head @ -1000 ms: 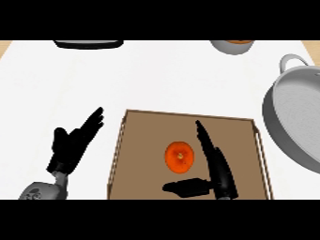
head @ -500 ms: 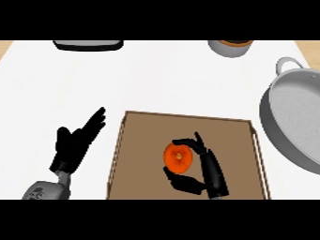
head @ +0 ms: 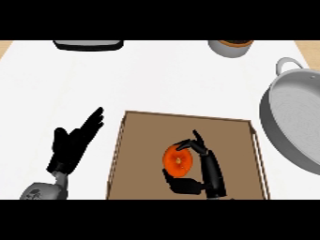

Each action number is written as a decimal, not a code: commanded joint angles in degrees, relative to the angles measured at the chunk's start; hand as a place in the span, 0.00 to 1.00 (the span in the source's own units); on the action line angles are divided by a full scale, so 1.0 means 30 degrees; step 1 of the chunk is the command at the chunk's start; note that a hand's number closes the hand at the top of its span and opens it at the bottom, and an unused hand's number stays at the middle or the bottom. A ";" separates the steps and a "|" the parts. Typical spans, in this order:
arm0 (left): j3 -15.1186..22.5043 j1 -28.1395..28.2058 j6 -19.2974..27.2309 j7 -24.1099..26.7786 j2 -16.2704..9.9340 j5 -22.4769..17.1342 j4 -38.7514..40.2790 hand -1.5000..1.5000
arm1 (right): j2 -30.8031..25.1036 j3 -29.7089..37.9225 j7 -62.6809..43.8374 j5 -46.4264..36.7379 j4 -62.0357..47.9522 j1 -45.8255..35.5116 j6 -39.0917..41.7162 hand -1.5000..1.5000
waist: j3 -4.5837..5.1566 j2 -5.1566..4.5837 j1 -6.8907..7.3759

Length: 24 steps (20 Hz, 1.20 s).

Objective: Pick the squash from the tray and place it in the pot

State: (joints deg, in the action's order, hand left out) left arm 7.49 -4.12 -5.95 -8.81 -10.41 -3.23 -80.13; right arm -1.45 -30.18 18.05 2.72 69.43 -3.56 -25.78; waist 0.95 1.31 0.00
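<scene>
At the left, the left hand (head: pixel 72 146) rests open above the white desk (head: pixel 162 79), its fingers straight and pointing away, holding nothing, just left of the tray (head: pixel 131 140).

The brown tray lies near the middle, at the near edge of the view. On it sits the squash (head: pixel 178 160), a small round orange thing, at the tray's middle and a little toward the near side. The right hand (head: pixel 205 168) is on it from the right and near side: its fingers (head: pixel 195 144) curl over the far side while the thumb comes round the near side, so the squash sits pinched between them, though whether it is off the tray yet cannot be told.

The squash looks small, stiff and smooth-skinned, probably light, and its round shape may let it roll or slip out of a pinch. Taking it across its widest part, fingers and thumb on opposite sides, seems the safest hold.

At the right, the wide grey pot (head: pixel 287 136) stands just beside the tray, open at the top, its handle at the far side. Two other vessels sit at the far edge.
</scene>
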 commanded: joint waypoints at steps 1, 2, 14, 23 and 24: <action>-0.0434 -0.0509 -0.0161 0.0162 -0.0192 0.0042 0.0838 0.50 | -0.1185 0.1515 0.1988 0.0802 0.0271 0.2230 -0.0160 1.00 | -0.0318 -0.0435 -0.0254; -0.0348 0.0357 0.0152 0.0531 -0.0085 0.0068 0.0224 0.50 | -0.2423 0.2844 0.2196 0.1614 0.1196 0.3586 -0.0486 1.00 | -0.0323 -0.0344 -0.0675; -0.1054 0.0715 0.0322 -0.0054 -0.0348 -0.0397 -0.0238 0.50 | -0.8582 1.3509 0.6520 0.6661 0.2480 1.1283 0.1704 1.00 | -0.0345 -0.0275 -0.1334; -0.0552 -0.0339 -0.0186 -0.0603 0.0116 -0.0022 -0.0378 0.50 | -0.9593 1.6439 0.5569 0.5877 0.5128 1.3955 0.0652 1.00 | -0.0302 -0.0427 -0.0205; -0.0343 -0.0122 -0.0027 -0.0264 0.0378 0.0158 0.0044 0.50 | -1.0281 1.6348 0.4740 0.5358 0.7417 1.5343 0.0078 1.00 | -0.0274 -0.0440 -0.0297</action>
State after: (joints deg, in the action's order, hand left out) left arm 5.71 -3.03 -6.56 -8.83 -10.54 -3.54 -80.66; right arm -29.61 16.24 34.58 20.97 85.00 37.21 -23.39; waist 0.10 0.15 -1.23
